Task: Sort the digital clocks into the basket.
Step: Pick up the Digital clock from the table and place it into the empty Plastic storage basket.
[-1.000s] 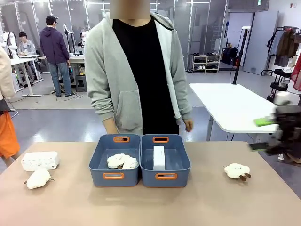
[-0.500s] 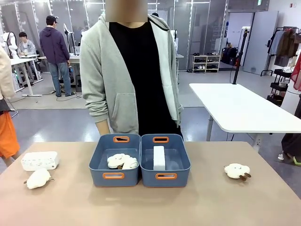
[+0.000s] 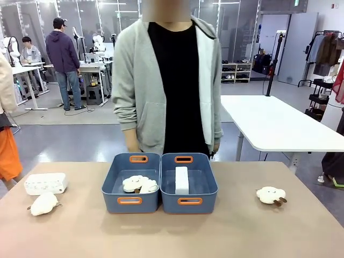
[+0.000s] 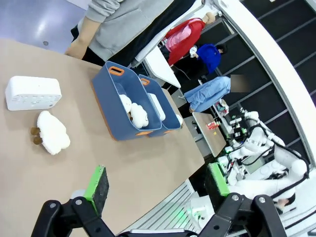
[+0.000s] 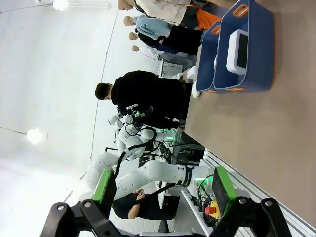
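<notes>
Digital clocks are white, round-cornered blocks. The first clock (image 3: 181,180) stands on edge inside the right basket (image 3: 207,204), its grey-green display visible in the right wrist view. The second clock (image 3: 45,183) lies on the table (image 3: 172,236) beside a plush toy (image 3: 43,203). Left gripper (image 4: 157,181) and right gripper (image 5: 163,184) both gape wide, empty.

worktop (image 3: 226,236): plain tan | basket (image 3: 207,185): blue, orange handle rims | other basket (image 3: 110,185): same blue, orange | clock in basket (image 3: 181,180): white, grey display | clock on worktop (image 3: 45,183): white | 4 plush toys (image 3: 270,195) (image 3: 43,203) (image 3: 140,184): cream, brown feet | left hand (image 4: 158,181), right hand (image 5: 162,183): black, green pads | person's hoodie (image 3: 134,91): grey
</notes>
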`<state>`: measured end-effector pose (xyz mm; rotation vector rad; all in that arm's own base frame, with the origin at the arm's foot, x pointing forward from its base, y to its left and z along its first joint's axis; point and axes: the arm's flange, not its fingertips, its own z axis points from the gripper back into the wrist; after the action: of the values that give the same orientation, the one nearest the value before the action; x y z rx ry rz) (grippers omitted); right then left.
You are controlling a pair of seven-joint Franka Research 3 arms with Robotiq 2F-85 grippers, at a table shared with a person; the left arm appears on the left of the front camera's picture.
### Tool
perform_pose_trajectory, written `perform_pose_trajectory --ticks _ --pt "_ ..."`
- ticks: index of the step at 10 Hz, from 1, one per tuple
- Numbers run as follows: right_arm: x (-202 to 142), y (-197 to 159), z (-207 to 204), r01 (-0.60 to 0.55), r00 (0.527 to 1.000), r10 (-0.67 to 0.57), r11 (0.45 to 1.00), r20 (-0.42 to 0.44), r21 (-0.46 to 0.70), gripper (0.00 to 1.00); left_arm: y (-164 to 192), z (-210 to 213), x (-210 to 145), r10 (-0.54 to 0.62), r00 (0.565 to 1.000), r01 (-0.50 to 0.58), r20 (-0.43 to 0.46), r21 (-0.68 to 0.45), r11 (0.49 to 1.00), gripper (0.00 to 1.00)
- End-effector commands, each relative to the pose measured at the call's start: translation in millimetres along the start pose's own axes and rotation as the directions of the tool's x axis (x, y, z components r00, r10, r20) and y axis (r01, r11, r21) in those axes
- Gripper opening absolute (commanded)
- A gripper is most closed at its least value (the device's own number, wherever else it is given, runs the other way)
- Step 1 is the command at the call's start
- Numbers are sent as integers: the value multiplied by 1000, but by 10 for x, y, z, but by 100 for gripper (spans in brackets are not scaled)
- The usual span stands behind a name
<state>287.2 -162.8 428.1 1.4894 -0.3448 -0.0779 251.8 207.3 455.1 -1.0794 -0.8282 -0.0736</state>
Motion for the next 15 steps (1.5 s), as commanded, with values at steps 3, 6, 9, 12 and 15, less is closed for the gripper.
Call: perform_pose_trajectory --ticks 3,6,9,12,15 --pt "5 39 14 -18 1000 18 1000 3 7 100 -328 -125 -65 -306 923 310 -231 -19 950 100" --pt "5 39 14 -18 1000 18 1000 3 7 100 -507 -691 291 -519 741 567 -425 -18 824 100" --pt "5 39 14 -18 1000 18 1000 3 7 100 -461 -1345 611 -545 595 656 -591 -35 754 100" --pt "5 39 14 -18 1000 18 1000 3 7 100 -308 -1683 911 -633 422 820 -649 -24 572 100" --pt "5 39 14 -18 1000 18 1000 3 7 100 -251 -1772 1007 -698 302 850 -649 -149 506 100"
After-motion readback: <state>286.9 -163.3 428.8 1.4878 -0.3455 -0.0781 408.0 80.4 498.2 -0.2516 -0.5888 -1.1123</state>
